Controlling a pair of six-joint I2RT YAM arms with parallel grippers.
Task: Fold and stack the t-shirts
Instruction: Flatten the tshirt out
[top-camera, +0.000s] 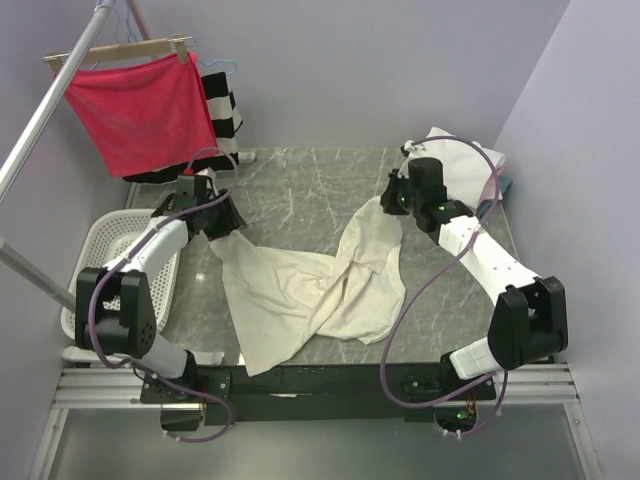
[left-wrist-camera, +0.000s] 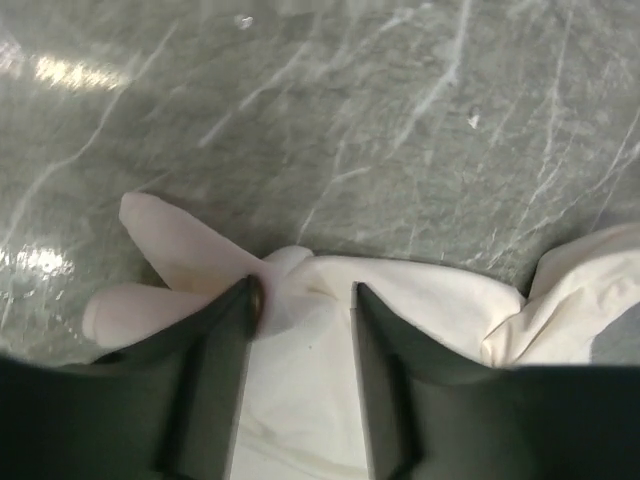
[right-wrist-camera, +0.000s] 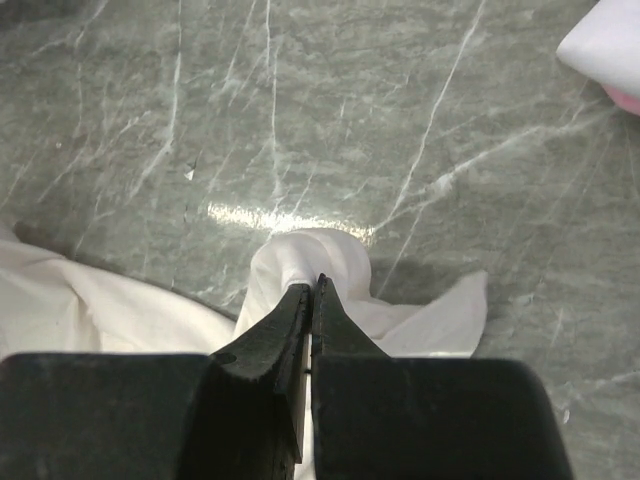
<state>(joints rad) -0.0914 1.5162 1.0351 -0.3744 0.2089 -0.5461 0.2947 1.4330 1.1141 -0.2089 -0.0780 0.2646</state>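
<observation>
Two grippers and one loose cream shirt (top-camera: 300, 290) are before you. A pile (top-camera: 462, 160) of further shirts sits at the far right corner of the table (top-camera: 300, 185). It looks mostly white, with a blue edge and a pink edge showing, but its count cannot be told. The loose shirt lies crumpled across the table's middle, stretched between the two grippers. The left gripper (left-wrist-camera: 303, 290) stands at the shirt's left corner with its jaws spread, and cloth lies between and under them, unclamped. The right gripper (right-wrist-camera: 312, 285) has its jaws pressed together, pinching a raised fold at the shirt's far right end, near the pile. Off the table's left edge you see one white basket (top-camera: 105, 235), and behind it one red cloth (top-camera: 140, 110) and one striped garment (top-camera: 225, 105).
</observation>
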